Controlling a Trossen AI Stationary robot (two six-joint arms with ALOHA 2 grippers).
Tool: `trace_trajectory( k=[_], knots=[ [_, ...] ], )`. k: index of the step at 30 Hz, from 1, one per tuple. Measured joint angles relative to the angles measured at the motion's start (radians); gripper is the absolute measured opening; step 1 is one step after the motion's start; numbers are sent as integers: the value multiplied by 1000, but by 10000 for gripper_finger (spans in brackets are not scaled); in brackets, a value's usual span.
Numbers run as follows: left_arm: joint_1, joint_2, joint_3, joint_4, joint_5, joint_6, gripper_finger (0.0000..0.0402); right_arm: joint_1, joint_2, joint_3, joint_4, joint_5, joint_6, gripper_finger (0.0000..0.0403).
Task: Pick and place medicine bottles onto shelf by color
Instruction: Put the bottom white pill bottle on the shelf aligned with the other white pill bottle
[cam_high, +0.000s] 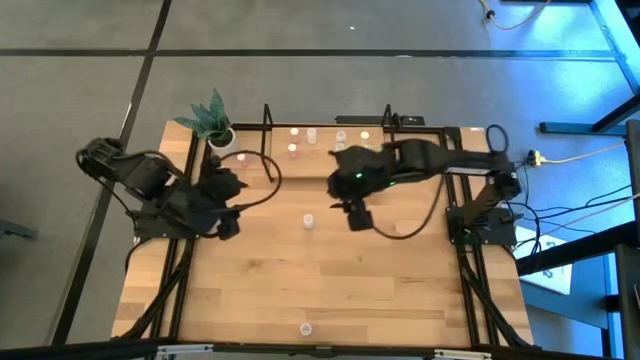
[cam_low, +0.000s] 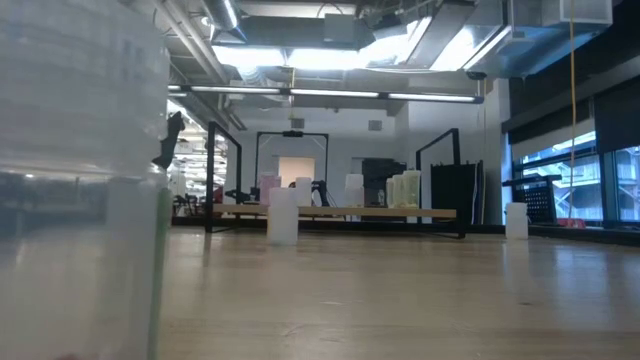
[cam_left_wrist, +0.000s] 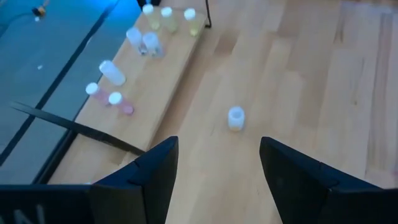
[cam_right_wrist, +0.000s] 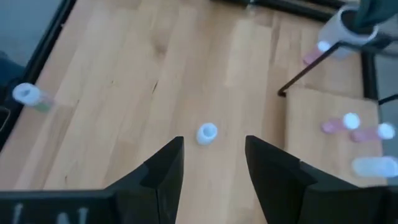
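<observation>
Table (cam_high: 400, 300): pale wood planks, visible grain, matte.

Shelf (cam_high: 440, 133) along the far edge: flat light-wood board inside a thin black rod frame with upright posts.

Bottles on shelf (cam_high: 293, 149): small whitish cylinders standing in loose groups, pink ones toward the left, yellowish ones toward the right. Left wrist view shows roughly eight of them; one clear one (cam_left_wrist: 112, 73) appears to lie on its side, though blur leaves that uncertain.

Loose bottle (cam_high: 309, 221): upright mid-table, white cap, between the two grippers and touching neither. Same bottle appears in both wrist views (cam_left_wrist: 236, 117) (cam_right_wrist: 207, 133).

Near bottle (cam_high: 306, 327): stands alone at the near edge, well apart from the rest. It fills the left of the low view (cam_low: 85, 180) as a translucent ribbed plastic wall.

Left gripper (cam_high: 229, 224): over the table left of the loose bottle. Fingers (cam_left_wrist: 155, 171) dark, wedge-shaped, spread apart, nothing between them.

Right gripper (cam_high: 358, 217): just right of the loose bottle. Fingers (cam_right_wrist: 165, 168) likewise parted and empty, with the bottle showing ahead of the gap.

Plant (cam_high: 212, 118): spiky green leaves in a round white pot (cam_high: 221, 138), far left corner beside the shelf end.
</observation>
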Motion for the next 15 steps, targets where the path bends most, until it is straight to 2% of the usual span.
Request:
trace_trajectory(
  k=[6,12,15],
  knots=[
    [-37,-22,0,-25,-38,0,220,1,93,0,57,6,71,174],
    [-42,-22,0,-29,-40,0,220,-2,158,-1,91,66,105,174],
    [-42,-22,0,-29,-40,0,220,-3,177,-1,90,66,62,174]
  ],
)
